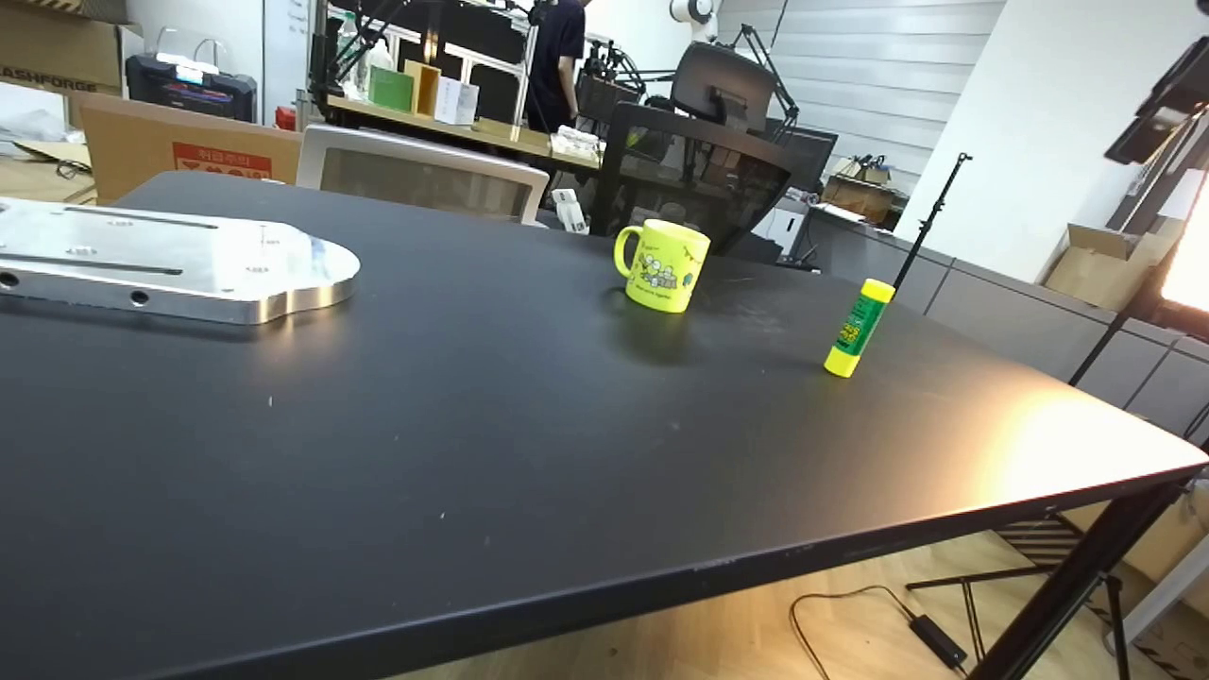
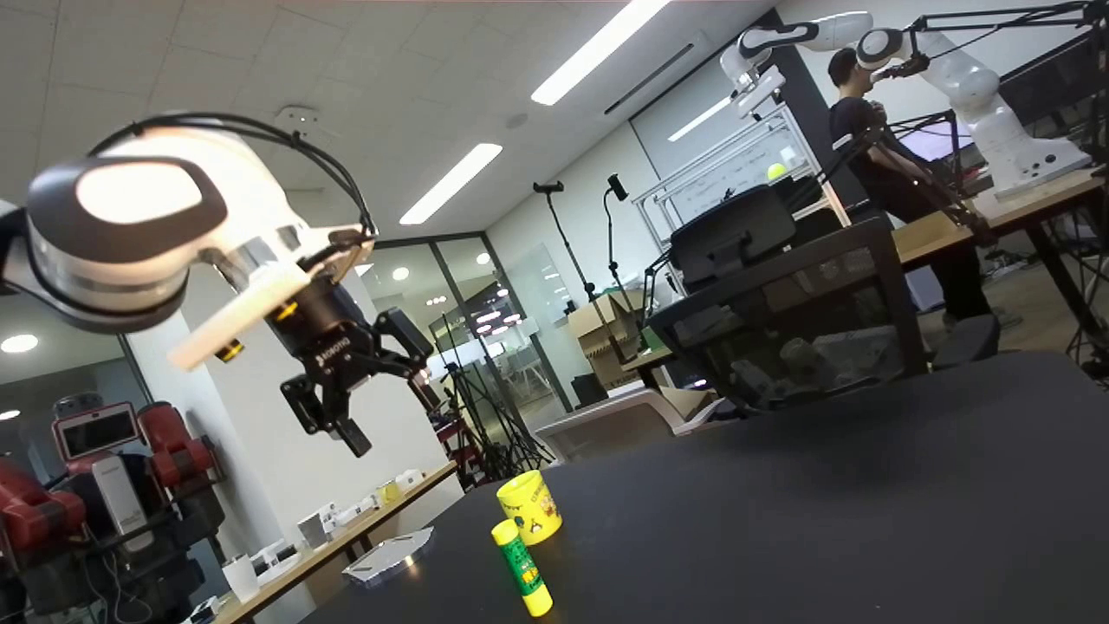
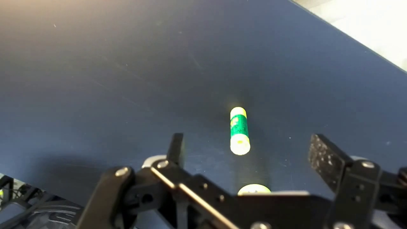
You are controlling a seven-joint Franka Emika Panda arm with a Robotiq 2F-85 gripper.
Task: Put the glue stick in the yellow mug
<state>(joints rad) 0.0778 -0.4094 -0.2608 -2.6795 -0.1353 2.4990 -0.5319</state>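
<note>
The glue stick [image 1: 859, 328] is a slim yellow cylinder with a green label, standing upright on the dark table. It also shows in an exterior view [image 2: 522, 568] and in the wrist view [image 3: 239, 127]. The yellow mug [image 1: 668, 269] stands upright a short way from it, with a handle and printed figures on its side. It partly overlaps behind the glue stick in an exterior view [image 2: 530, 507]. In the wrist view only the mug's top [image 3: 254, 188] shows above the gripper body. My gripper [image 2: 392, 416] is open and empty, high above the table. Its fingers [image 3: 248, 151] are spread wide, apart from both things.
A thick silver metal plate [image 1: 179, 255] lies on the black table [image 1: 519, 425]; it also shows in an exterior view [image 2: 390, 555]. Mesh chairs [image 2: 780, 321] stand against the table's edge. The table's edge [image 3: 349, 38] shows at the upper right of the wrist view.
</note>
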